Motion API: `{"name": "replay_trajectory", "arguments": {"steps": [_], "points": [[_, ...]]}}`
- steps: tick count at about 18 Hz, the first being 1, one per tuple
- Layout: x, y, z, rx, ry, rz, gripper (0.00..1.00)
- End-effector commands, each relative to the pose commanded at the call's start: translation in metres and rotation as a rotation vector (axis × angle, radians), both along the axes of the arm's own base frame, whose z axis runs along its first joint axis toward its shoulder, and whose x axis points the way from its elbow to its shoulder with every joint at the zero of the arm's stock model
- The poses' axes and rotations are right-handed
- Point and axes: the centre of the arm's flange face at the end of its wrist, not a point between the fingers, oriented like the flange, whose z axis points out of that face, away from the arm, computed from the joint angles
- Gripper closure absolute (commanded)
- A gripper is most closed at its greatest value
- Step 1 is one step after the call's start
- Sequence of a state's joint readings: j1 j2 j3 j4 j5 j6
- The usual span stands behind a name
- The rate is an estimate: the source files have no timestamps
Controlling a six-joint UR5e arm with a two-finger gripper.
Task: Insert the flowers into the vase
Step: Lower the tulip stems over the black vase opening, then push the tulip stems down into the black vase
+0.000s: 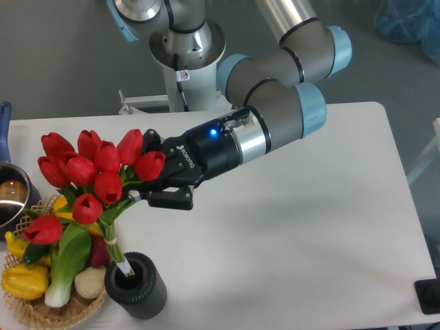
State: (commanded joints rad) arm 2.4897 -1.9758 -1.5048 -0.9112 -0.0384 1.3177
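The flowers [93,172], a bunch of red tulips on green stems, hang tilted over the left of the table. My gripper [141,194] is shut on the stems just below the blooms, reaching in from the right. The tied stem ends dip into the mouth of the vase [136,284], a small dark ribbed cylinder standing near the table's front edge. One tulip droops low to the left over the basket.
A wicker basket [41,313] of yellow, green and red vegetables sits at the front left, touching the vase. A metal pot [12,196] with a blue handle is at the left edge. The arm's base stands behind the table.
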Motion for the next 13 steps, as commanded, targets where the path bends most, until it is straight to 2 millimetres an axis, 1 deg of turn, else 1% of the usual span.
{"name": "replay_trajectory", "arguments": {"steps": [5, 9, 11, 12, 13], "points": [[0.004, 0.003, -0.009, -0.026, 0.005, 0.0, 0.9], [0.003, 0.004, -0.016, -0.042, 0.001, 0.003, 0.89], [0.007, 0.007, -0.025, -0.065, 0.002, 0.001, 0.89], [0.012, 0.012, -0.031, -0.078, 0.001, -0.007, 0.88], [0.012, 0.014, -0.037, -0.087, -0.002, -0.009, 0.88]]}}
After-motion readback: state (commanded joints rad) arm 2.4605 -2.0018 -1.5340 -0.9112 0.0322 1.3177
